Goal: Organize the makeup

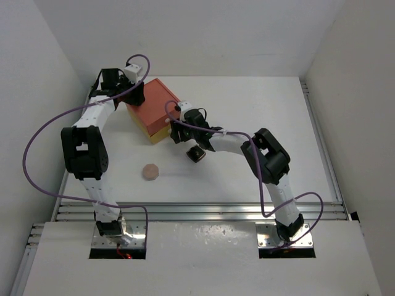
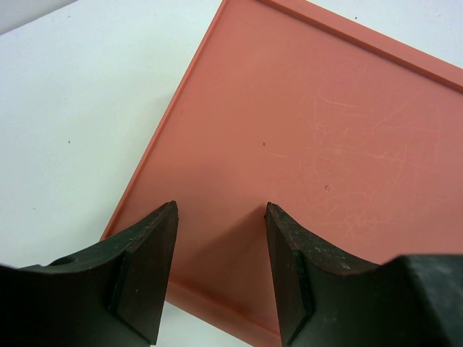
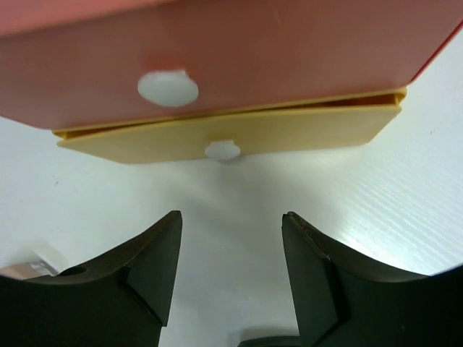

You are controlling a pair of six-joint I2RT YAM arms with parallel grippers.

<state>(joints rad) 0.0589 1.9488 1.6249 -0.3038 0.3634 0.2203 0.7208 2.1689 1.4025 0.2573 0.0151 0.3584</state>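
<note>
Left gripper, right gripper: jaws apart

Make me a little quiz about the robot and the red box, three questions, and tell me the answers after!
1. True or false: the pink round disc lies inside the yellow drawer.
2. What colour is the top of the drawer box under the left gripper? A green, B orange-red, C blue.
3. Fill in: the white knobs face the ____ gripper, whose jaws stand open with nothing between them.
Key: 1 false, the pink round disc lies on the table, apart from the box. 2 B. 3 right, the right gripper.
</note>
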